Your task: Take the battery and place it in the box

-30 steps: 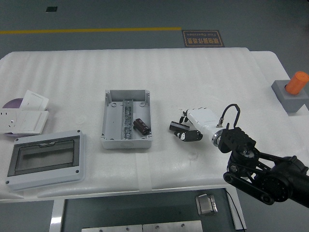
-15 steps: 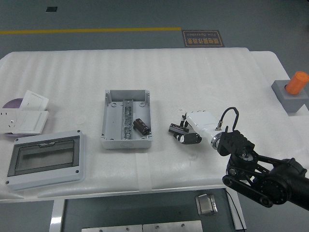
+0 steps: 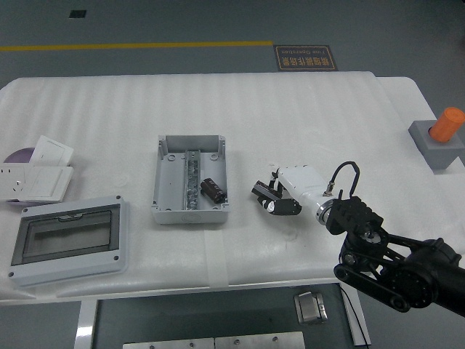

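An open grey junction box [image 3: 166,177] sits at the middle of the table, with one black battery [image 3: 212,188] lying inside at its lower right. A second black battery [image 3: 259,190] lies on the table just right of the box. My right hand [image 3: 277,200], white with black fingers [image 3: 285,207], reaches in from the lower right. Its fingers are curled around this battery, which partly hides it. The battery still rests at table level. My left arm is out of sight.
A grey enclosure with a clear lid [image 3: 69,241] lies at the front left. White socket plates [image 3: 40,174] are stacked at the far left. A grey block with an orange cylinder [image 3: 440,135] stands at the right edge.
My right hand has hardly moved and is still at the battery. Its fingers have curled in around the battery, which has slid a little left.
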Controlling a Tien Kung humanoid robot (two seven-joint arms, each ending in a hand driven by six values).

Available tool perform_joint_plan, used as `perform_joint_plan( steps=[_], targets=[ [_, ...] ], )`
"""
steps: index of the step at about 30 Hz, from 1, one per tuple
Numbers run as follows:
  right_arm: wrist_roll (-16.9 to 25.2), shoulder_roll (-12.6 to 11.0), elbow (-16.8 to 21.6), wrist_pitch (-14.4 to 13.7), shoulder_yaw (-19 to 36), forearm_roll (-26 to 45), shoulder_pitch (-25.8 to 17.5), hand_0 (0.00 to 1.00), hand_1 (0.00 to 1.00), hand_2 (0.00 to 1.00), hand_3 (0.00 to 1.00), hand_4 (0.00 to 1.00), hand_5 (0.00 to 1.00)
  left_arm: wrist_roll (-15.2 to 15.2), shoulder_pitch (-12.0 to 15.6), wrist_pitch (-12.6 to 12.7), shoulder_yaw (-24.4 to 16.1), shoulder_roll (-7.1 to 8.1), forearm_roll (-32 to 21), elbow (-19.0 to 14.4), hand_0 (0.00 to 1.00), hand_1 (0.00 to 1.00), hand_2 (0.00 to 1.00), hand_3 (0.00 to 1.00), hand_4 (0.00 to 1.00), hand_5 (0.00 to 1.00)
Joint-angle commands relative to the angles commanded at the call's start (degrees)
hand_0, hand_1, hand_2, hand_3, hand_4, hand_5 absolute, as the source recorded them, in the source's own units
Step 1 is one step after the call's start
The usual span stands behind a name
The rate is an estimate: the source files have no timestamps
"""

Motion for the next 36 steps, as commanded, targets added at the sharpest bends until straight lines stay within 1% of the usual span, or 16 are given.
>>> perform_joint_plan(
  steps=[4, 5, 10, 11, 13, 19, 24, 29, 31, 33, 36],
  targets=[
    [-0.05, -0.01, 0.28, -0.05, 0.10, -0.27, 0.32, 0.660, 0.494, 0.363, 0.536, 0.422, 0.041, -0.03, -0.02, 0.03, -0.12, -0.02, 0.07, 0.00, 0.686, 0.700, 0.556, 0.608, 0.599, 0.568],
    [-0.08, -0.01, 0.41, -0.04, 0.19, -0.36, 0.47, 0.651, 0.483, 0.346, 0.520, 0.359, 0.016, -0.03, -0.03, 0.04, -0.17, -0.02, 0.11, -0.02, 0.686, 0.700, 0.556, 0.609, 0.600, 0.572],
    [-0.51, 0.74, 1.94, 0.03, 1.54, -1.36, 2.10, 0.651, 0.483, 0.346, 0.520, 0.359, 0.016, -0.03, 0.01, 0.05, 0.05, -0.04, -0.05, 0.01, 0.686, 0.700, 0.556, 0.609, 0.600, 0.572],
    [-0.58, 0.99, 2.19, 0.03, 1.73, -1.54, 2.39, 0.652, 0.485, 0.341, 0.519, 0.313, 0.002, -0.02, 0.00, 0.04, 0.08, -0.03, -0.05, 0.00, 0.686, 0.700, 0.556, 0.609, 0.598, 0.578],
    [-0.72, 1.61, 2.60, 0.03, 1.94, -1.91, 2.98, 0.652, 0.485, 0.341, 0.519, 0.313, 0.002, -0.04, -0.02, 0.05, 0.11, -0.01, -0.10, 0.01, 0.686, 0.700, 0.556, 0.609, 0.598, 0.578],
    [-1.15, 4.11, 2.52, 0.33, 0.70, -2.91, 5.64, 0.650, 0.486, 0.338, 0.519, 0.323, 0.002, -0.10, -0.09, 0.08, 0.37, 0.01, -0.31, 0.02, 0.686, 0.700, 0.557, 0.611, 0.596, 0.581],
    [-1.69, 6.42, 2.72, 0.75, -1.53, -3.44, 9.28, 0.657, 0.486, 0.335, 0.512, 0.328, 0.002, -0.19, -0.09, 0.14, 0.84, 0.16, -0.77, 0.09, 0.686, 0.700, 0.557, 0.611, 0.592, 0.588],
    [-2.00, 10.08, 3.07, 0.58, -3.86, -3.91, 13.26, 0.656, 0.487, 0.333, 0.514, 0.335, 0.002, -0.24, -0.15, 0.19, 1.37, 0.33, -1.05, 0.12, 0.685, 0.700, 0.558, 0.611, 0.589, 0.589],
    [-1.89, 11.21, 2.94, 0.17, -3.83, -4.32, 14.00, 0.656, 0.487, 0.333, 0.514, 0.335, 0.002, -0.24, -0.21, 0.18, 1.45, 0.35, -1.05, 0.10, 0.685, 0.700, 0.558, 0.611, 0.589, 0.589],
    [-1.76, 11.28, 2.92, 0.27, -2.55, -4.57, 14.11, 0.656, 0.487, 0.333, 0.514, 0.335, 0.002, -0.23, -0.22, 0.17, 1.34, 0.34, -0.88, 0.06, 0.685, 0.700, 0.558, 0.611, 0.589, 0.589],
    [-2.11, 9.82, 3.21, 2.22, -0.17, -4.38, 13.71, 0.656, 0.486, 0.332, 0.517, 0.343, 0.002, -0.19, -0.12, 0.16, 1.32, 0.31, -0.85, 0.04, 0.685, 0.700, 0.558, 0.611, 0.588, 0.592]
  ],
)
